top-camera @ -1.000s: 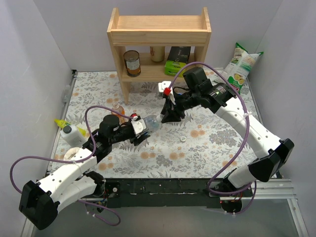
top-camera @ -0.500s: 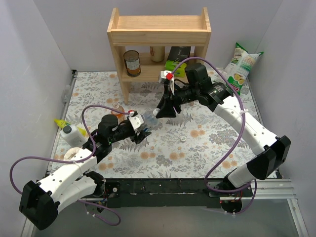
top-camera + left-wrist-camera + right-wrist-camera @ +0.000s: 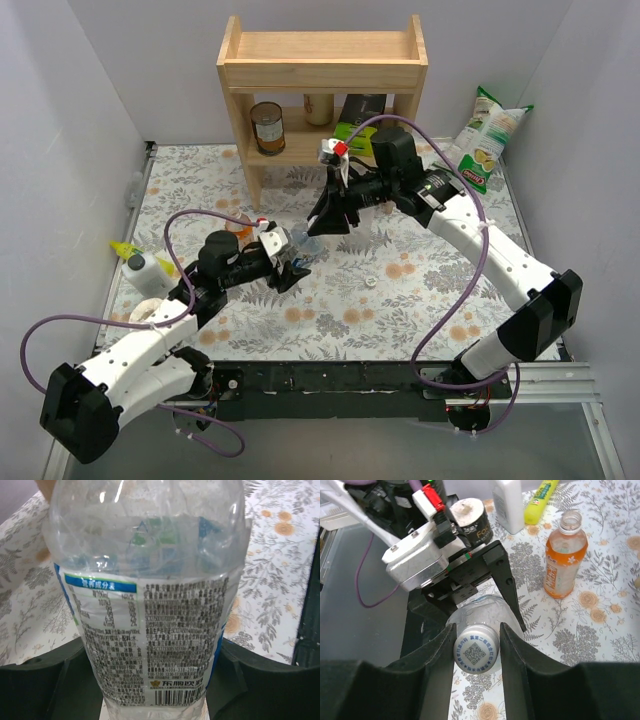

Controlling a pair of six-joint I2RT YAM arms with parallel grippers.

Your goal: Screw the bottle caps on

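My left gripper (image 3: 155, 690) is shut on the clear bottle with the blue-and-white label (image 3: 150, 610), which it holds tilted above the table (image 3: 298, 246). A white cap (image 3: 476, 655) with grey print sits on that bottle's neck. My right gripper (image 3: 477, 631) is closed on the cap, one finger (image 3: 439, 660) on each side. In the top view the right gripper (image 3: 325, 222) meets the bottle's mouth from the far right. The orange bottle (image 3: 563, 562) stands upright and uncapped behind the left arm (image 3: 238, 225).
A wooden shelf (image 3: 322, 90) at the back holds a brown can (image 3: 267, 127) and a green box (image 3: 357, 122). A snack bag (image 3: 490, 135) leans at the back right. A white squeeze bottle (image 3: 145, 268) and a tape roll (image 3: 150, 312) sit at left. A small white cap (image 3: 370, 282) lies mid-table.
My right gripper has shifted left and a little farther back while staying at the bottle's mouth, and its wrist has turned. The left gripper has kept its hold on the bottle.
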